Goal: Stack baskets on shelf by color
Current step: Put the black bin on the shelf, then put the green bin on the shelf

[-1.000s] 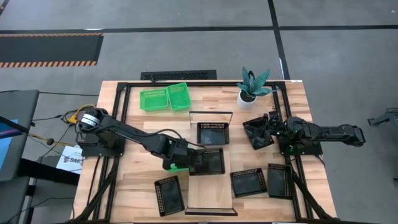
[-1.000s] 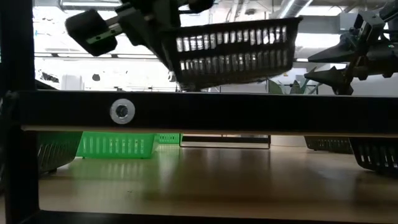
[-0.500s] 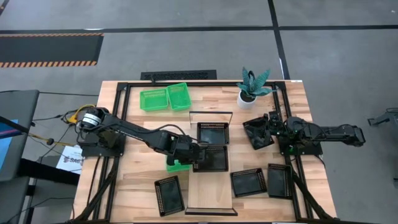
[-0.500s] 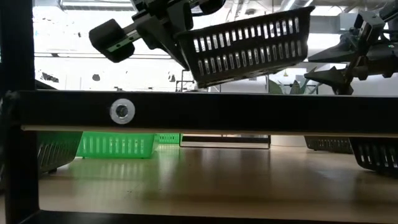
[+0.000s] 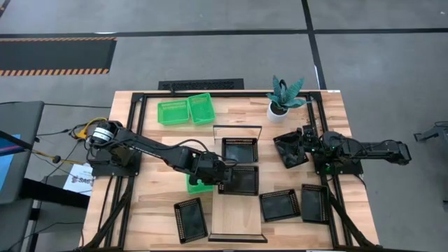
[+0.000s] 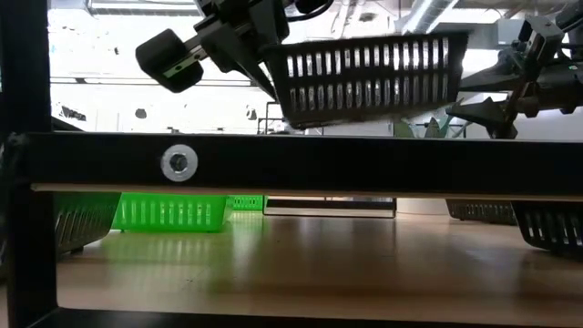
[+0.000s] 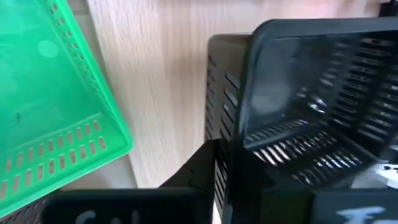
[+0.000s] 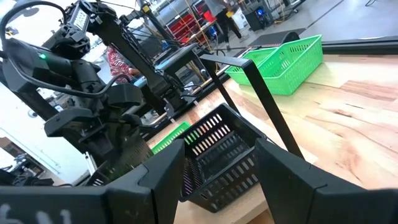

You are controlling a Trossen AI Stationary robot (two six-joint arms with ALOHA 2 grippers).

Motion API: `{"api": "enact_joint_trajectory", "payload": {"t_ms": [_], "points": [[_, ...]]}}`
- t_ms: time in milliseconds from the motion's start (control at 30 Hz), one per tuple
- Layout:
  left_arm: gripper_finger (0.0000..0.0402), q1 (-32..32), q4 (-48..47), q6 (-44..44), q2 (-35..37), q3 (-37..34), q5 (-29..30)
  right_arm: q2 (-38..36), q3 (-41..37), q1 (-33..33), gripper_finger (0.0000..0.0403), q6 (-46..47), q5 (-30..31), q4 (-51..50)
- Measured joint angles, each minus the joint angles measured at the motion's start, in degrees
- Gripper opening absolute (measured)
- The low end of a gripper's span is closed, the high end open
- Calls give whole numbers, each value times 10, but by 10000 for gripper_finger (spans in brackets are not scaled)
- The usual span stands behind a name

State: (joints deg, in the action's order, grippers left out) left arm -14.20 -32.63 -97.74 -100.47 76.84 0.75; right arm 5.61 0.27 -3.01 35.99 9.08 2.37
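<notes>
Holding a black basket (image 5: 241,179) aloft — left hand (image 5: 222,178) clamped.

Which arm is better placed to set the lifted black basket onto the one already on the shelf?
Left. Its tool is shut on the black basket, raised over the shelf near the shelved black basket. The right tool waits open at the table's right side.
</notes>
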Motion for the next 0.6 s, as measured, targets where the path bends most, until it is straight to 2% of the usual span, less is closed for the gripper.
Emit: {"api": "enact_joint_trajectory", "payload": {"t_ms": [267,467,600], "points": [[93,3,0,-2,0,0,14,0,0,0,218,0,0,0],[126,11,0,-2,0,0,20,0,0,0,218,0,0,0],[142,13,0,17,0,0,-4,0,0,0,218,0,0,0]]}}
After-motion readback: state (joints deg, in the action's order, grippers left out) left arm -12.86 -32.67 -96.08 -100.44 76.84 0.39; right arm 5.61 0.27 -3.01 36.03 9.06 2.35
